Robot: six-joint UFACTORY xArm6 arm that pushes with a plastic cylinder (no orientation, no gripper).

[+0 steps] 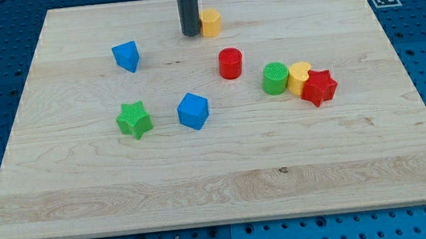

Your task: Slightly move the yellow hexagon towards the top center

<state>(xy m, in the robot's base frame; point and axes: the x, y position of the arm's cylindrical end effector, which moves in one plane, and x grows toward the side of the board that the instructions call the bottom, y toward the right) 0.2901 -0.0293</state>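
Note:
The yellow hexagon (211,22) sits near the view's top centre of the wooden board (219,182). My dark rod comes down from the view's top, and my tip (191,34) rests on the board right against the hexagon's left side. The rod partly hides the hexagon's left edge. Whether the tip touches the block or stands just apart from it cannot be told.
A red cylinder (230,63) lies below the hexagon. At the view's right a green cylinder (276,78), a yellow block (298,77) and a red star (319,87) cluster together. A blue block (126,56), a green star (135,120) and a blue cube (193,110) lie left.

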